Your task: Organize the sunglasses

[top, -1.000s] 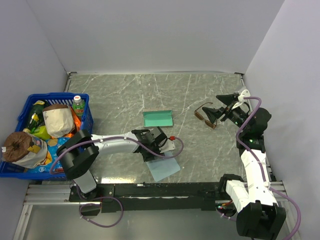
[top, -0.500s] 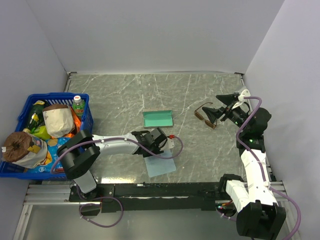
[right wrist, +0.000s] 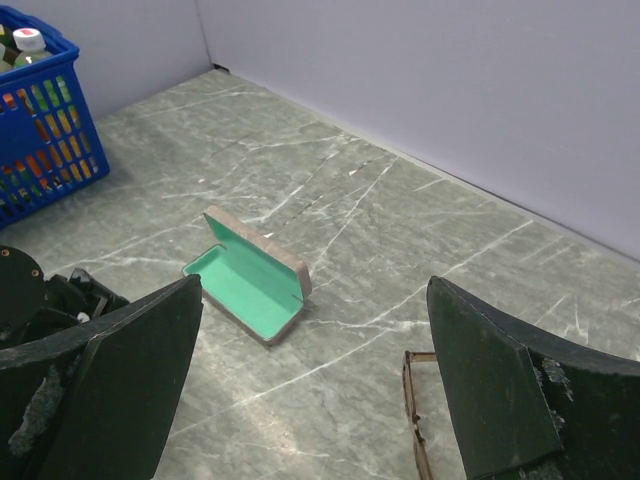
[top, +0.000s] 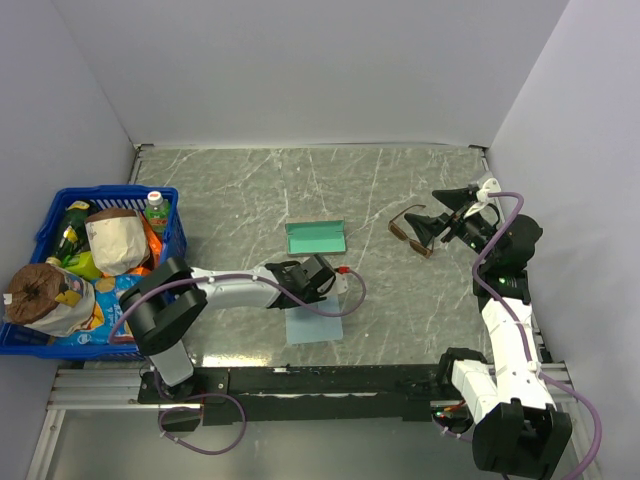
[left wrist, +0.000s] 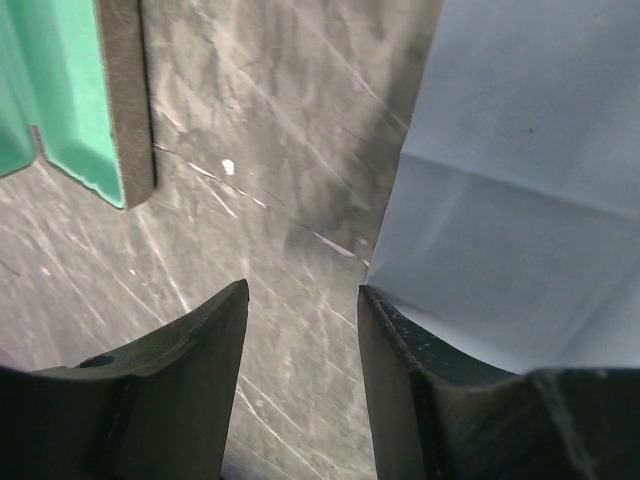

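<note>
Grey marbled table [top: 250, 200] fills the floor of a white-walled cell. At its left edge sits a blue basket [top: 163, 194] crammed with groceries, among them a paper bag [top: 118, 240] and bottles.

Lying low across the near side, the left arm [top: 235, 288] ends in the left gripper [top: 318, 278] at the far edge of a light blue cloth [top: 314, 325]. In the wrist view its jaws stand parted with only bare table in the narrow gap. The right-hand finger [left wrist: 400, 360] meets the corner of the cloth [left wrist: 520, 200], and nothing is grasped.

On the other side, the right arm [top: 505, 330] rises along the right wall. Its gripper [top: 440, 215] hangs above the table, jaws spread wide and holding nothing.

Just beyond the left gripper, the case [top: 316, 238] lies open near the middle of the table, teal lining up.

Right of the case and well apart from it, the sunglasses [top: 412, 232] rest on the table below the right gripper, temples unfolded. Only part of their frame [right wrist: 415, 420] shows at the bottom of the right wrist view.
</note>
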You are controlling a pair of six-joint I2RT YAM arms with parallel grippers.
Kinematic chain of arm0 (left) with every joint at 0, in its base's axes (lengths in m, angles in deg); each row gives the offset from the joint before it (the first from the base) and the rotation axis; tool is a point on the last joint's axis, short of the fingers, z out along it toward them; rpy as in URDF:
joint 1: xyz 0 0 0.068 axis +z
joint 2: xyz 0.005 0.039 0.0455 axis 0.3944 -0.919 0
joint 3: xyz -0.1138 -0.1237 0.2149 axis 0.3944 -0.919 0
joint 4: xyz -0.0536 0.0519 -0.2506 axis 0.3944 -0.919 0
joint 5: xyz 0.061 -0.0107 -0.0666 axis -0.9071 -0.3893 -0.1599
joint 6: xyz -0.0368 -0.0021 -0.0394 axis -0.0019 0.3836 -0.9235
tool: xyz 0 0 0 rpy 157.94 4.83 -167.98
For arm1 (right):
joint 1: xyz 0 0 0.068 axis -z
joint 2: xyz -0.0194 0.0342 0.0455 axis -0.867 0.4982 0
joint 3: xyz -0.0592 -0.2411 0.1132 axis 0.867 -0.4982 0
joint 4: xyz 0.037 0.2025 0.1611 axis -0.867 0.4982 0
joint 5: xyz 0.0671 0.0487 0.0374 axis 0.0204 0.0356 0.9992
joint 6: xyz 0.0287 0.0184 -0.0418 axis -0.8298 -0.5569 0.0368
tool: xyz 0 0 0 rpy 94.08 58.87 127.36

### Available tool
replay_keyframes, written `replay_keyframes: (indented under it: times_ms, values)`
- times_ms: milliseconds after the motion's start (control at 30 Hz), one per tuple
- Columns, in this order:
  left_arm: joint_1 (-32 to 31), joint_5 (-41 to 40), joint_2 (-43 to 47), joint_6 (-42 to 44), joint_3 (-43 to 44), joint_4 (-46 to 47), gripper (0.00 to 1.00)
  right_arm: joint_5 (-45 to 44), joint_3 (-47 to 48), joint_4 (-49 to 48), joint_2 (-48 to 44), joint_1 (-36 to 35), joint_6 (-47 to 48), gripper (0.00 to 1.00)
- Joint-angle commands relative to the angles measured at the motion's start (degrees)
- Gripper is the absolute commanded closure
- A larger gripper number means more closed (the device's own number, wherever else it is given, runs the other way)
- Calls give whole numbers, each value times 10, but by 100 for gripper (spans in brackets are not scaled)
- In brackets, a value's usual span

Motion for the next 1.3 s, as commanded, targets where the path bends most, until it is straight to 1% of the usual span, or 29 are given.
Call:
replay_keyframes:
  times_ms: [0,133,233,367,433,533,567,633,667,700,800,900,933,967,1000,1033,1067,1133,1167,1267]
  values:
    - [3,-22,-28,10,-3,24,47,9,-2,-29,-2,6,-2,0]
    - [14,-30,-35,12,6,36,47,9,-3,-31,-2,6,-2,0]
    - [29,-21,-36,9,19,31,47,11,-4,-31,-2,6,-1,0]
    - [38,3,-9,3,29,19,44,14,0,-28,-1,7,-1,0]
    - [39,13,9,-5,35,6,42,19,1,-27,-1,6,-2,0]
    - [46,27,48,-13,42,-8,35,27,10,-18,1,6,-9,0]
    - [47,28,67,-14,42,-8,31,29,12,-6,3,5,-10,0]
    - [56,21,93,-16,35,4,27,22,25,9,6,1,-11,0]
    - [60,19,100,-17,33,5,24,17,31,21,7,-1,-6,0]
    - [64,24,107,-20,31,5,23,14,49,55,12,-8,0,0]
    - [90,40,130,-29,20,-1,20,6,80,113,17,-21,18,0]
    - [121,92,144,-39,5,-13,20,-5,108,162,30,-56,29,1]
    - [135,133,144,-47,2,-19,21,-12,113,217,33,-94,70,2]
    - [142,161,143,-50,1,-32,22,-22,117,240,36,-128,90,5]
    - [148,180,141,-52,1,-38,24,-53,114,258,42,-156,110,5]
    - [157,211,135,-55,3,-43,24,-64,110,279,45,-207,132,5]
    - [161,223,131,-56,4,-50,26,-66,104,281,49,-225,136,5]
    - [175,248,116,-61,13,-59,28,-46,87,273,68,-241,126,8]
    - [180,279,111,-63,18,-71,29,-42,83,268,82,-243,118,9]
    - [200,331,89,-69,34,-83,31,-40,85,273,113,-244,112,14]
